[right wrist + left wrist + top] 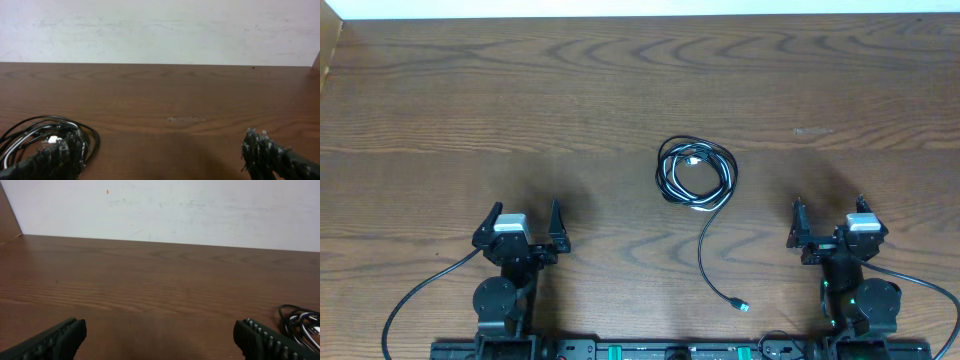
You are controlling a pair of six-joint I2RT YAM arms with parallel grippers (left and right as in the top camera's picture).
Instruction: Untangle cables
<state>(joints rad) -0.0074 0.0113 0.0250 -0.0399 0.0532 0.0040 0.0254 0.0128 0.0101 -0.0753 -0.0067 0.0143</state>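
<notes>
You have a dark brown wood-grain table (520,100) running back to a plain white wall (200,210). The thin black and white cables (695,173) lie coiled mid-table between the arms, with one black tail trailing toward the bases. The left gripper (527,206) and right gripper (829,203) both stand wide apart, holding nothing.

The cables (695,173) are seen lying in a loose, tangled coil near the middle of the wooden table (520,100). Several loops of a long black cord (702,250) are wound together with a shorter white cord (693,160), which is caught inside the bundle. One black tail is left trailing out of the coil toward the table's near edge, curving to a small plug end (743,306) that rests flat on the wood.
</notes>
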